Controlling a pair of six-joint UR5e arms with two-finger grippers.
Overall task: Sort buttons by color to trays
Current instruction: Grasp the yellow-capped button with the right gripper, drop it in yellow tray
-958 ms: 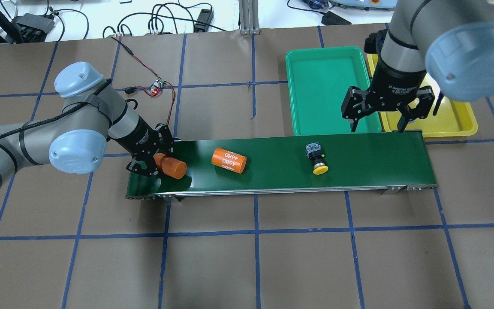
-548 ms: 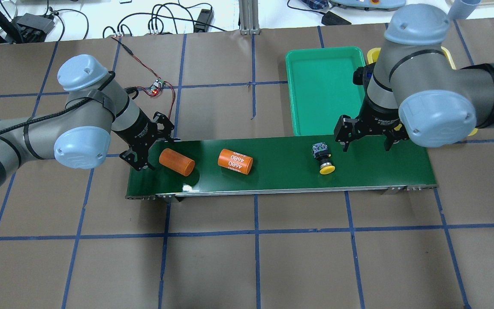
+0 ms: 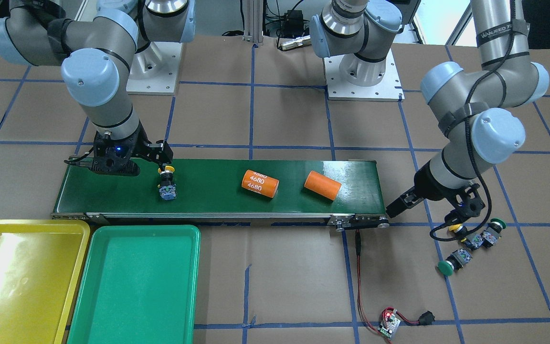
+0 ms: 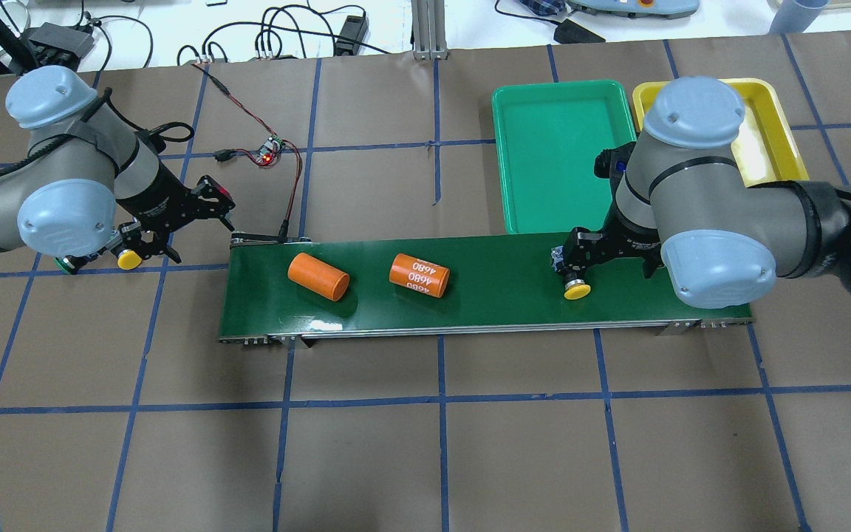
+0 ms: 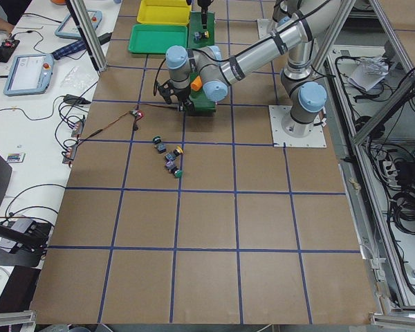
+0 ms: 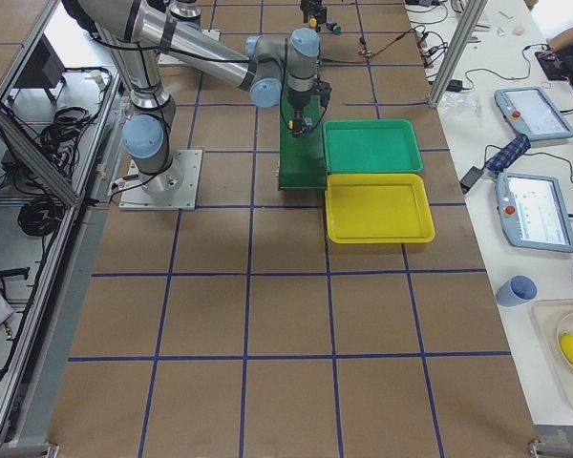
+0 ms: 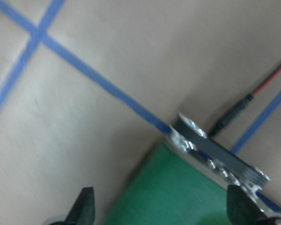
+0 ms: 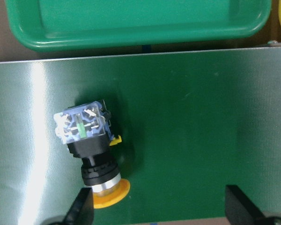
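**Jaws of both grippers spread wide, nothing gripped**

From the overhead camera, the right gripper [image 4: 609,258] stands low over the conveyor belt [image 4: 484,299], near its 3 o'clock end, with both fingers apart. In its wrist view the yellow button [image 8: 91,150] lies on its side on the belt between the two fingertips [image 8: 84,206]. It is just beside the fingertip on that view's left; I cannot tell if they touch. Seen from overhead, its cap points to about 5 o'clock and its grey-blue terminal block to 11 o'clock. The green tray [image 4: 551,162] is at 12 o'clock from this button, just beyond the belt. The yellow tray [image 4: 765,140] is at 2 o'clock, beside the green one.

The left gripper [image 4: 196,225] hangs over the table [image 4: 440,458] at 10 o'clock from the belt's 9 o'clock end, fingers also apart and holding nothing. At 8 o'clock from it, a second yellow button [image 3: 454,228] and two green buttons [image 3: 446,267] lie close together on the table. One plain orange cylinder [image 4: 318,277] and one orange cylinder marked 4680 [image 4: 419,275] lie on the belt's 9 o'clock half.
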